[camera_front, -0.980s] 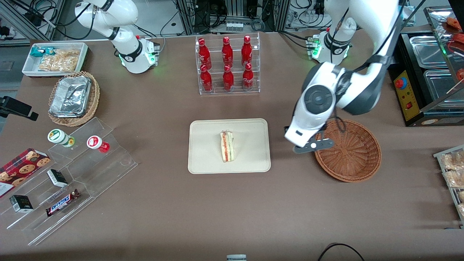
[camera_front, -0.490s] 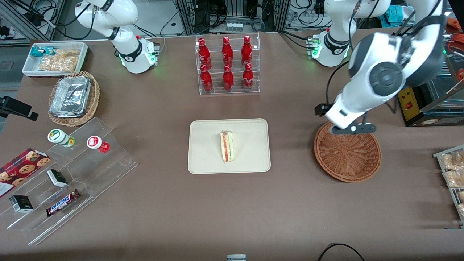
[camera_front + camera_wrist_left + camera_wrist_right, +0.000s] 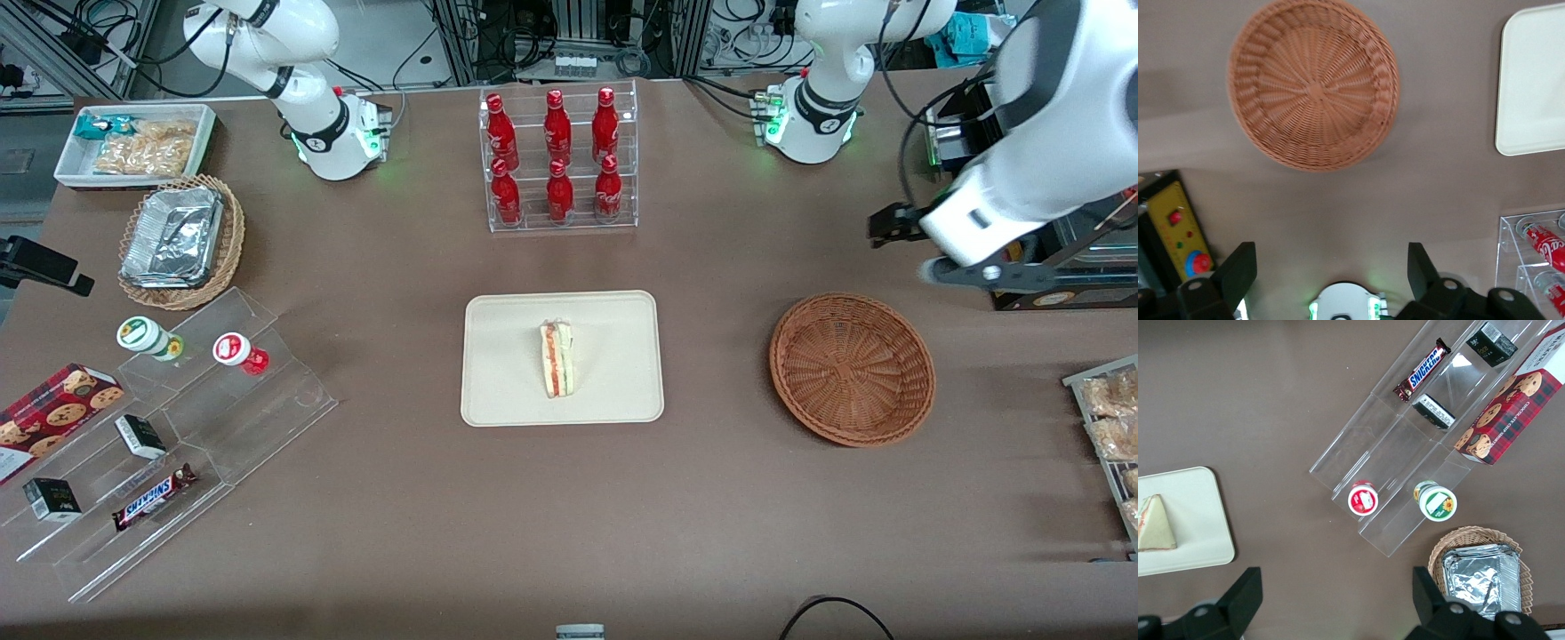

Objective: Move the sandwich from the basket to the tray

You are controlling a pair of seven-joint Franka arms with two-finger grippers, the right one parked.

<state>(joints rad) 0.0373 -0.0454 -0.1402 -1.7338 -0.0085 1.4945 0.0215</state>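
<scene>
The small triangular wedge of white bread with red and green filling, the sandwich [image 3: 557, 359], lies on the flat cream-beige rectangular tray [image 3: 507, 391] at the centre of the front frame, its filling edge facing up and its long side running toward the camera. The round, shallow, reddish-brown wicker basket [image 3: 852, 370] sits right of centre in that frame, well apart from the tray, with nothing in it; the left wrist camera looks straight down into its bare woven bottom [image 3: 1313, 87]. The tool [image 3: 987, 271] of the working arm hangs at the right edge of the front frame, above the brown desk [image 3: 373, 498], farther from the camera than the basket and off toward the working arm's end. In the wrist camera its two dark fingers [image 3: 1237, 273] stand wide apart with nothing between them, so the tool is released. At upper centre of the front frame stands a clear acrylic rack of red bottles [image 3: 558, 160], farther from the camera than the tray.
</scene>
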